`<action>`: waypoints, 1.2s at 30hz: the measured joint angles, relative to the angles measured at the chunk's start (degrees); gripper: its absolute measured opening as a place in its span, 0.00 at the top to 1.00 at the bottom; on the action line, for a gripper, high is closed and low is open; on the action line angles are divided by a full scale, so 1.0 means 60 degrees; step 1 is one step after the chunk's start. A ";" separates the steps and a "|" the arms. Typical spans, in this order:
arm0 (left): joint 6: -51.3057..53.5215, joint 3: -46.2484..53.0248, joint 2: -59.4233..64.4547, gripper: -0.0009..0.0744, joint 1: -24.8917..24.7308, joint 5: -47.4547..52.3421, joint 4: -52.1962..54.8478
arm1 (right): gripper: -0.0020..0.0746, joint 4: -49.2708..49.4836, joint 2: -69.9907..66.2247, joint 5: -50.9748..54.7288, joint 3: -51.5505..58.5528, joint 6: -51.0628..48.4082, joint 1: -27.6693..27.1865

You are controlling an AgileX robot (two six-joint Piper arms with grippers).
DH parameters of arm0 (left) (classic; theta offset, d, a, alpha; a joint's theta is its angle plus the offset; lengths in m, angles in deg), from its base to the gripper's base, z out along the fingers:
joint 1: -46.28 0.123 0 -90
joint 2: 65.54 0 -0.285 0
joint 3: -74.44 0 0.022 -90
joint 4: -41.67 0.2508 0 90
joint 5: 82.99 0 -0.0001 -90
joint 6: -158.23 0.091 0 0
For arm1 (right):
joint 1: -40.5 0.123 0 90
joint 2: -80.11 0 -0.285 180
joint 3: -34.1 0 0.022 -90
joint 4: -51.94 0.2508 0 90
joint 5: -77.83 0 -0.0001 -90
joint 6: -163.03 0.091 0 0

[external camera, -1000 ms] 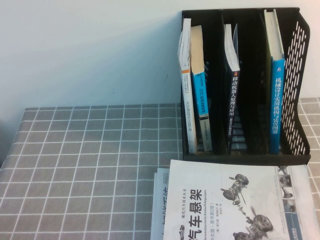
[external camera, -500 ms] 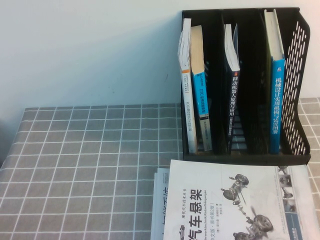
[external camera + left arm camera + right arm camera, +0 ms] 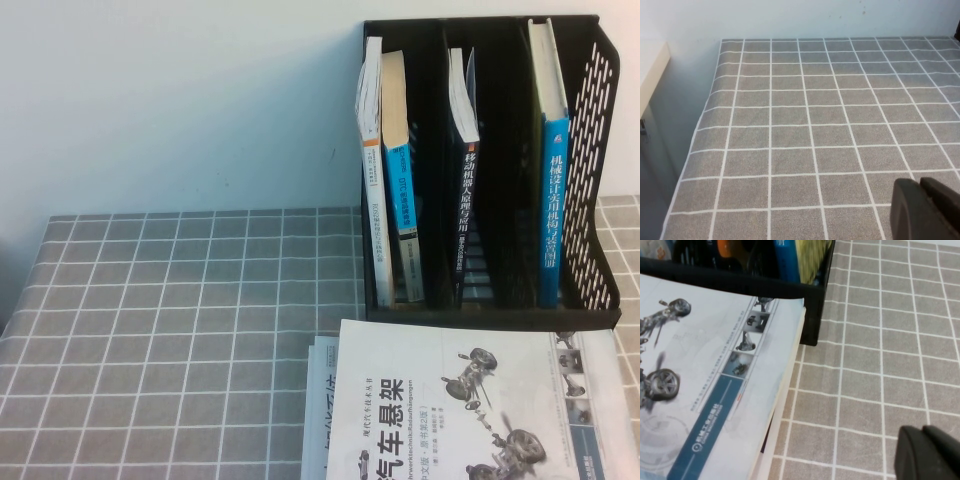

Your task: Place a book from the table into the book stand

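Note:
The book [image 3: 401,190], with its blue spine, stands upright in the left slot of the black book stand [image 3: 600,150], beside a white-spined book [image 3: 372,170]. The stand is at the back right of the grey grid table [image 3: 180,320]. Neither gripper shows in the high view. My left gripper [image 3: 920,182] is shut and empty, low over bare cloth [image 3: 815,125] on the table's left part. My right gripper [image 3: 923,430] is shut and empty, over bare cloth [image 3: 880,340] to the right of the stand's front corner [image 3: 812,315].
A white book with car-chassis pictures [image 3: 470,400] lies flat in front of the stand, on top of other printed matter [image 3: 318,400]; it also shows in the right wrist view [image 3: 700,365]. A dark book [image 3: 468,200] and a tall blue-spined book [image 3: 553,200] fill the other slots.

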 joint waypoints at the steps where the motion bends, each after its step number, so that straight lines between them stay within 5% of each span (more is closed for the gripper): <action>1: 0.0000 0.0000 0.0000 0.99 0.0000 0.0000 0.0000 | 0.98 0.0000 0.0000 0.0000 0.0000 0.0000 0.0000; 12: -0.0030 0.0000 0.0000 0.99 0.0000 0.0000 0.0000 | 0.98 -0.0161 0.0406 -0.0141 0.0500 0.0202 0.0000; 22: -0.0030 0.0000 0.0000 0.99 0.0000 0.0041 0.0000 | 0.98 -0.2570 0.0576 -0.1005 0.1494 0.3215 0.0000; 27: -0.0030 0.0000 0.0000 0.99 0.0000 0.0040 0.0000 | 0.98 -0.1353 0.0705 -0.0837 0.1852 0.4093 -0.0045; 36: -0.0030 0.0000 0.0000 0.99 0.0000 0.0040 0.0000 | 0.98 0.1080 0.2625 -0.1189 0.1872 0.0437 -0.1791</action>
